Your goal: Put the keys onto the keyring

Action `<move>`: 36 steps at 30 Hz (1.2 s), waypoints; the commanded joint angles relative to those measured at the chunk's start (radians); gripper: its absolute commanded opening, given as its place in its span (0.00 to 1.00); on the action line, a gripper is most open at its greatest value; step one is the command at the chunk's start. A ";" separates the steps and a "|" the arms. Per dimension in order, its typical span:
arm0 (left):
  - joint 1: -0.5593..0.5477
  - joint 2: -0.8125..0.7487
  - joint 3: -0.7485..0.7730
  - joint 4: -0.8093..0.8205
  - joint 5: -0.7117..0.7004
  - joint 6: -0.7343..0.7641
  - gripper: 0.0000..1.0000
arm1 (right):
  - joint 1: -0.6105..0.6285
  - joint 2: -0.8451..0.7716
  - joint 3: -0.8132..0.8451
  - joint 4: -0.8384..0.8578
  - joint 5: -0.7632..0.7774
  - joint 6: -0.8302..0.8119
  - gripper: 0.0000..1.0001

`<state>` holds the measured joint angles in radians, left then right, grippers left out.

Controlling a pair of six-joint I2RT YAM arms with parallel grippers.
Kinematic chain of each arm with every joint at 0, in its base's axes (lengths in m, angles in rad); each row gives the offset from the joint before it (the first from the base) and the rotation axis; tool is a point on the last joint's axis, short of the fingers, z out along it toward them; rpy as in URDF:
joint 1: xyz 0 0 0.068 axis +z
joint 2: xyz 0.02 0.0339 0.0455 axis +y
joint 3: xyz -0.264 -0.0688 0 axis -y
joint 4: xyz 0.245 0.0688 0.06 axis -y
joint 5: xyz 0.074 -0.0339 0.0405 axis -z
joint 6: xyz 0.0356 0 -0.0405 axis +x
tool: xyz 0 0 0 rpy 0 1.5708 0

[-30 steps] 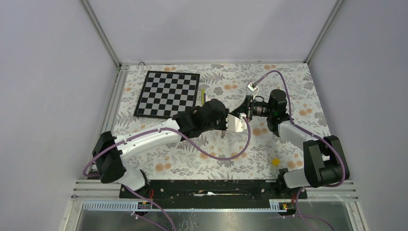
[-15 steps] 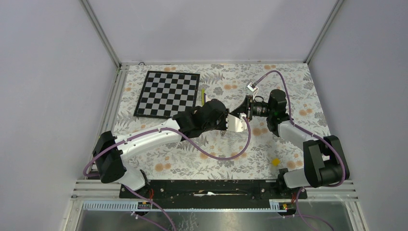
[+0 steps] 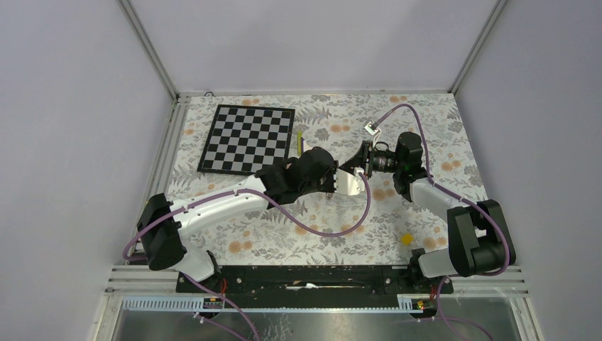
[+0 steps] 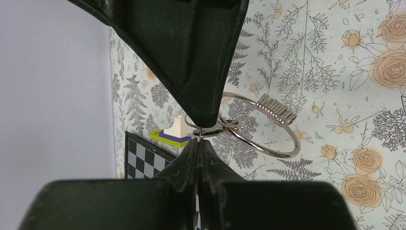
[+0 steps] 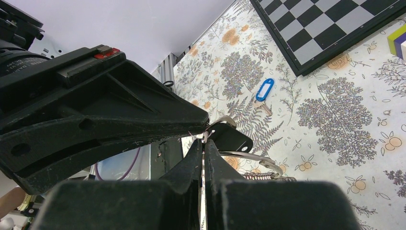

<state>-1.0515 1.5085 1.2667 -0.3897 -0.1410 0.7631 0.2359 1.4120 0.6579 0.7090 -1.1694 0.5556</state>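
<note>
Both grippers meet above the middle of the table, left gripper (image 3: 338, 177) and right gripper (image 3: 357, 167) tip to tip. In the left wrist view my left gripper (image 4: 198, 140) is shut, seemingly on the wire of the keyring (image 4: 257, 147), whose fan of metal pieces (image 4: 275, 109) sticks out to the right. The black key (image 4: 213, 130) sits right at that pinch. My right gripper (image 5: 204, 140) is shut on a silvery sliver joined to the black key (image 5: 231, 138), with the keyring (image 5: 249, 154) curving below. The blue key (image 5: 264, 91) lies alone on the cloth.
A chessboard (image 3: 247, 138) lies at the back left, with a small green, purple and white block (image 4: 174, 134) beside its right edge. A yellow block (image 3: 406, 239) rests near the right arm's base. Frame posts and walls border the flowered cloth.
</note>
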 commanded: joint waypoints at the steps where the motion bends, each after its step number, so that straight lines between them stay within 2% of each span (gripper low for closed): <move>1: -0.002 0.006 0.007 0.117 -0.055 0.003 0.00 | 0.022 0.004 0.020 0.033 -0.043 -0.007 0.00; 25: -0.001 -0.008 -0.016 0.132 -0.062 0.005 0.00 | 0.026 0.008 0.024 0.021 -0.044 -0.021 0.00; 36: 0.001 -0.022 -0.030 0.136 -0.073 0.012 0.00 | 0.026 -0.011 0.036 -0.043 -0.040 -0.076 0.00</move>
<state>-1.0534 1.5166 1.2480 -0.3367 -0.1696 0.7631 0.2501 1.4208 0.6586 0.6960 -1.1721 0.5289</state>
